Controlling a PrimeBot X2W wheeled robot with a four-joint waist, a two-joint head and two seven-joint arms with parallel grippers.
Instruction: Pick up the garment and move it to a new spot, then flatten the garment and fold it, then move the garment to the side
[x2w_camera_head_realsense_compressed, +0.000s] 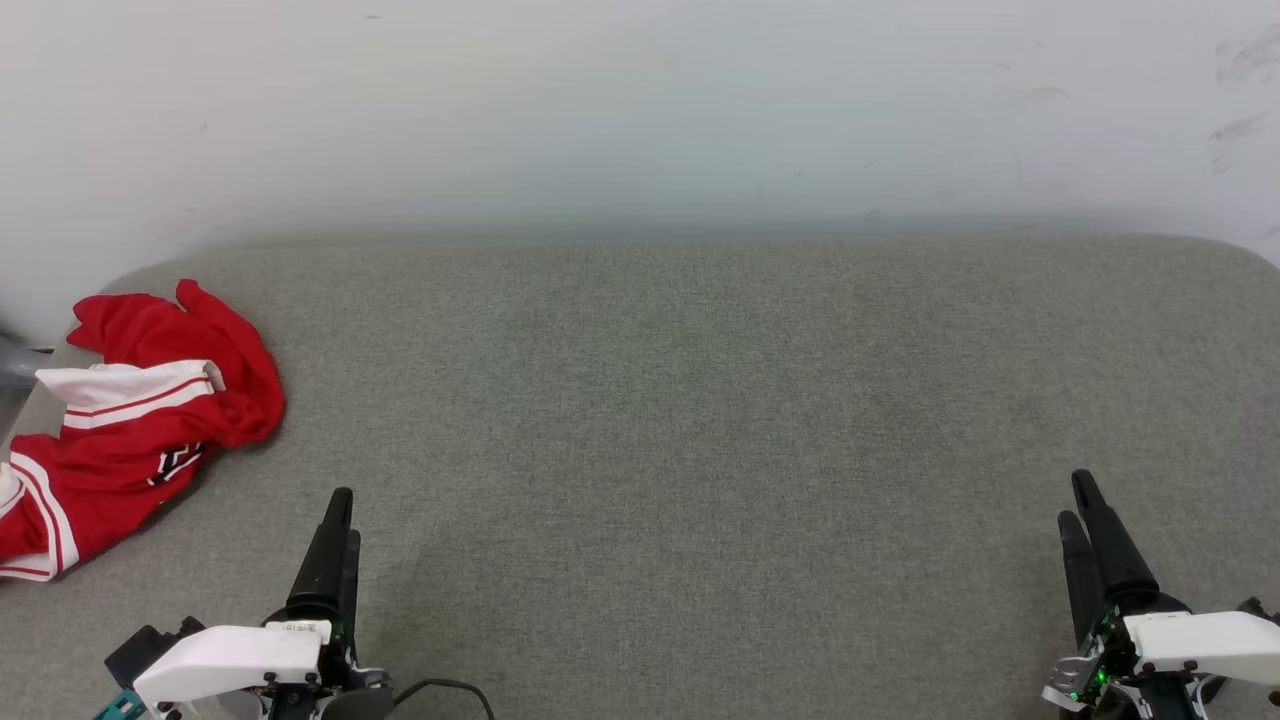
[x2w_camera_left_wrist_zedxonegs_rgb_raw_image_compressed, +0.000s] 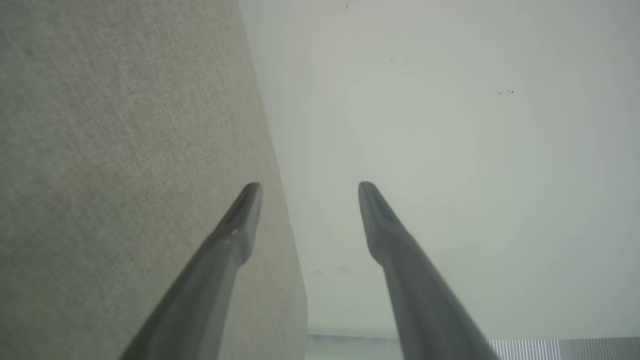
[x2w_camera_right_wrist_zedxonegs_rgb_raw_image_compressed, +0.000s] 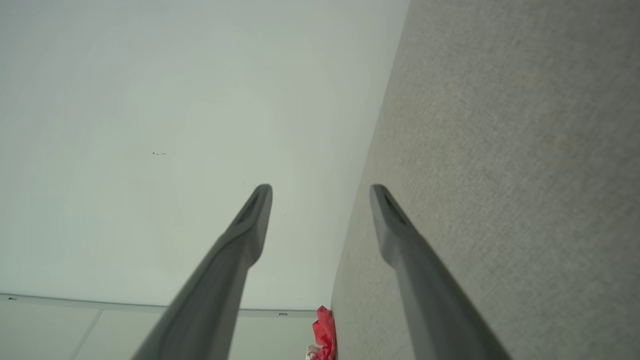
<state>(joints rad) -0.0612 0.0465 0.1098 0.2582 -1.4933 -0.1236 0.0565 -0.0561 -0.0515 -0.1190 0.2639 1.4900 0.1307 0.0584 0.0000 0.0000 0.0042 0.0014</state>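
The garment (x2w_camera_head_realsense_compressed: 130, 440), a red T-shirt with white sleeves and striped trim, lies crumpled at the far left edge of the grey fabric surface (x2w_camera_head_realsense_compressed: 700, 450). A small red part of the garment (x2w_camera_right_wrist_zedxonegs_rgb_raw_image_compressed: 324, 331) also shows at the bottom of the right wrist view. My left gripper (x2w_camera_head_realsense_compressed: 345, 515) hovers at the lower left, to the right of the shirt and apart from it. In its own wrist view the left gripper (x2w_camera_left_wrist_zedxonegs_rgb_raw_image_compressed: 309, 185) is open and empty. At the lower right, far from the shirt, sits my right gripper (x2w_camera_head_realsense_compressed: 1075, 498). The right gripper (x2w_camera_right_wrist_zedxonegs_rgb_raw_image_compressed: 321, 186) is likewise open with nothing between its fingers.
A white wall (x2w_camera_head_realsense_compressed: 640, 110) rises right behind the padded surface. The surface has rounded far corners and spreads wide between the two grippers. A grey object (x2w_camera_head_realsense_compressed: 15, 362) pokes in at the left edge beside the shirt.
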